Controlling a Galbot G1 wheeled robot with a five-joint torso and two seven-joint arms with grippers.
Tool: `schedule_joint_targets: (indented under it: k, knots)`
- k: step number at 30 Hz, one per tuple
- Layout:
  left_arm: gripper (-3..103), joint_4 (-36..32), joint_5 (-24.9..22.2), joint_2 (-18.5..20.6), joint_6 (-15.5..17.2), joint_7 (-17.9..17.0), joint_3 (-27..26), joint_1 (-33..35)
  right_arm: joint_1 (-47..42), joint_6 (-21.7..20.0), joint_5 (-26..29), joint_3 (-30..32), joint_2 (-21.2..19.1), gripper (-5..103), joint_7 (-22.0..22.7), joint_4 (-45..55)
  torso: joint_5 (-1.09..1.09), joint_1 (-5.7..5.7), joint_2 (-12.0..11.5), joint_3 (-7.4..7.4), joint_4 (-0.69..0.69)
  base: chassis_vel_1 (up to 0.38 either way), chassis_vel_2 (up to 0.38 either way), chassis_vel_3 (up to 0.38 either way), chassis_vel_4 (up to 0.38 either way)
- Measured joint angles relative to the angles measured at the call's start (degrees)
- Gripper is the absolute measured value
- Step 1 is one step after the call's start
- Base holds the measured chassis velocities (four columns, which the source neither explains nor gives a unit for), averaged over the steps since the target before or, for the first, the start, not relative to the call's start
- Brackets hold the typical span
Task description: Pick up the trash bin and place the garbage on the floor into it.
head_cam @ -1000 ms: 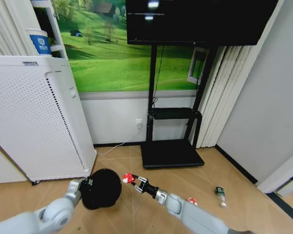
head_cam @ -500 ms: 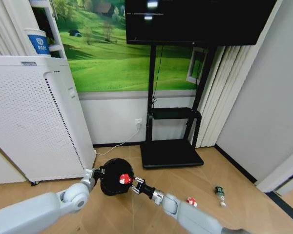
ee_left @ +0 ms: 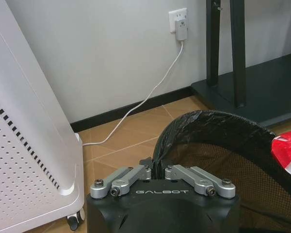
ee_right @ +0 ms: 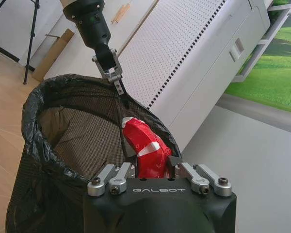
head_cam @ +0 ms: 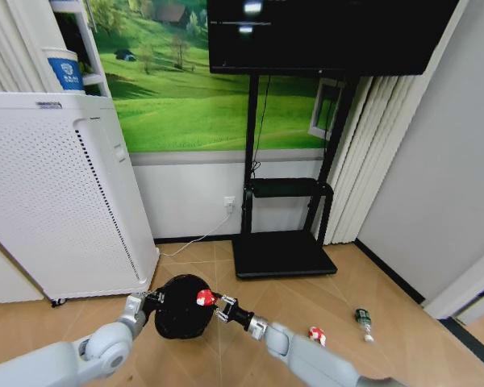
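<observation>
Our left pincer [ee_left: 157,171] pinches the black mesh trash bin's [head_cam: 180,306] rim; our right pincer [ee_right: 153,171], clenched on a crushable red-and-white wrapper [ee_right: 144,151], hangs over its mouth.

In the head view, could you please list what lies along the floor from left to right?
Tall white perforated appliance → small black round trash bin → crumpled red-and-white wrapper in the right gripper → second red-and-white wrapper on the floor → small clear plastic bottle with green label.

bin [head_cam: 180,307]: black mesh, black liner | wrapper [ee_right: 144,151]: red, white stripes | bottle [head_cam: 363,317]: clear, green label | appliance [head_cam: 60,201]: white, dotted holes | floor [head_cam: 371,282]: tan wood | wall picture [head_cam: 185,89]: green meadow
</observation>
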Motion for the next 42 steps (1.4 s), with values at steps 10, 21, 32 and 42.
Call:
schedule_joint_targets:
  k: [10,21,32,42]
  knots:
    - [7,0.41,0.98,-0.78,-0.28,0.26,-1.45,2.19,-1.14,-0.51,-0.44,0.19,-1.67,40,1.60,1.19,0.00,0.00,0.00,0.00,-0.01,0.000,0.000,0.000,0.000]
    - [7,1.66,-0.05,-3.42,-0.11,-1.75,1.92,-1.30,-2.02,-0.50,-0.81,0.86,-3.00,78,1.97,3.66,0.00,0.00,0.00,0.00,-0.01,0.000,0.000,0.000,0.000]
    - [7,-0.90,0.06,-0.11,-0.42,-3.30,-5.83,6.68,-3.93,1.26,4.49,8.89,-8.11,100,3.97,2.99,0.00,0.00,0.00,0.00,0.00,0.000,0.000,0.000,0.000]
    - [7,-2.73,2.58,3.14,-1.62,-2.40,-8.96,10.02,-9.27,4.45,7.34,21.30,-10.04,100,1.95,-6.50,0.02,0.00,0.00,0.00,-0.02,0.000,0.000,0.000,0.000]
